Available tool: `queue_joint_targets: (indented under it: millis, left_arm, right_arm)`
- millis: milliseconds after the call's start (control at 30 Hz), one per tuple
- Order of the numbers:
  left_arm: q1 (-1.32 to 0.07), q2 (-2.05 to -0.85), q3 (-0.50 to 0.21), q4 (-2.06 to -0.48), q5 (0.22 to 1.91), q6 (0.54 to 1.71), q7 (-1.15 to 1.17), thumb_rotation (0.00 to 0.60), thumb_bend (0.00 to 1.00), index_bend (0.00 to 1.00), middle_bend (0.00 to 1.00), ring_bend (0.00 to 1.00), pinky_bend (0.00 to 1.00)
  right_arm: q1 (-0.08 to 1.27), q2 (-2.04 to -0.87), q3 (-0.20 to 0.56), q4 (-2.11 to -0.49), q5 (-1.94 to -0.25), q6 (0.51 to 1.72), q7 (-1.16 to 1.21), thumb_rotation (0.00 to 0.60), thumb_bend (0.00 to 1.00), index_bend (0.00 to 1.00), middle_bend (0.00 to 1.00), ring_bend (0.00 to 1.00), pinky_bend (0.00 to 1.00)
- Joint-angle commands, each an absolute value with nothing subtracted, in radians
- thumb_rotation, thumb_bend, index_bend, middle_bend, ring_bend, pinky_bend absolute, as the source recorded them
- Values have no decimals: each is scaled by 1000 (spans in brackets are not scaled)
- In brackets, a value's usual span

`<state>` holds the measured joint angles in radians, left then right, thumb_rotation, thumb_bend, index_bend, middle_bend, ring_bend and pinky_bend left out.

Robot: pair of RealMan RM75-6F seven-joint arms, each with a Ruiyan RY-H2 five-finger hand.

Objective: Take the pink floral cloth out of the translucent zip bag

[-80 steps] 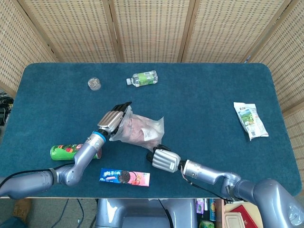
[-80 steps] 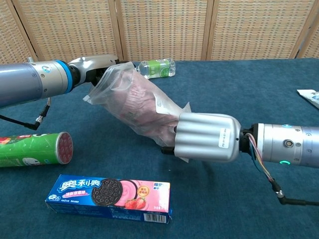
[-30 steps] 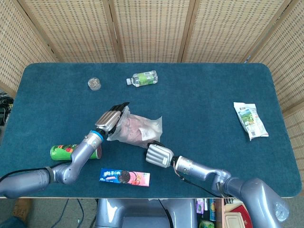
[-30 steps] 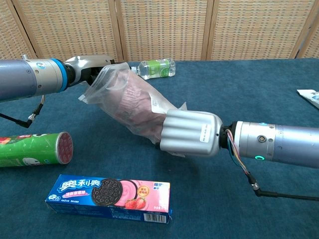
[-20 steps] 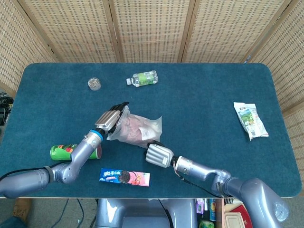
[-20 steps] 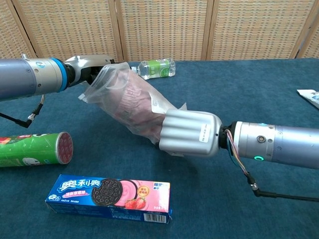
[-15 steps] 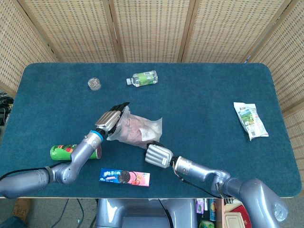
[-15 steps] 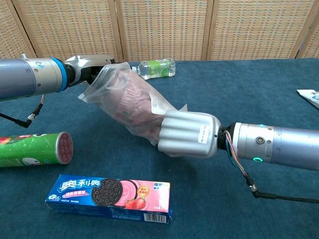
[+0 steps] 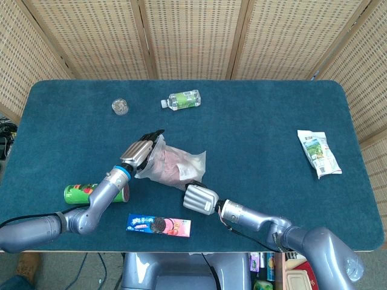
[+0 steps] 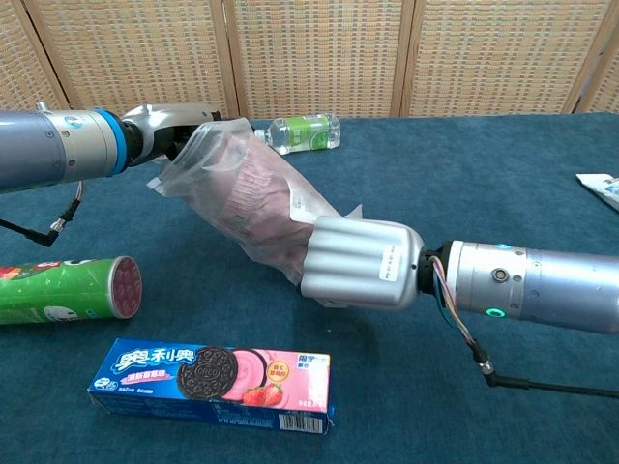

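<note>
The blue table stood before wicker screens. I had the left hand gripping the translucent zip bag at its upper end, the right hand clamped on its lower end; the pink floral cloth remained inside, above the cookie box.

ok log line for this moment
left hand: holds zip bag top | right hand: grips bag bottom | cloth: inside

You have a table covered in dark teal cloth. On it lie a green-labelled water bottle and a small jar at the back, a snack packet far right, a green can and a cookie box near the front.
</note>
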<state>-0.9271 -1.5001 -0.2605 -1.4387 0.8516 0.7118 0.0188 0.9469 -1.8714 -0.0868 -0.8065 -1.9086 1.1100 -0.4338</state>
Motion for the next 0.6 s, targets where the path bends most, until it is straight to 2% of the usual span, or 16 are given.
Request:
queue_joint_targets:
  millis: [33,267,600]
  left_arm:
    - [-927,-1500,-261,-1438,853,713,17,600,538,668,0,0,0]
    - [-922,-1503,-263,-1435,861,717,3,600,538,668,0,0,0]
    - [-913,-1505,-266,-1431,882,728,-19,600,538,668,0,0,0]
  right_arm:
    - [948,-1873,-89,-802,-1912,1117,-429,600,609,788,782,690,895]
    - [947,-1872,-93,-795,-1915,1135,-416,600,621,816,789,695,895]
    - [942,-1861,-102,-795,-1920,1156,-420,600,730,860,817,714,903]
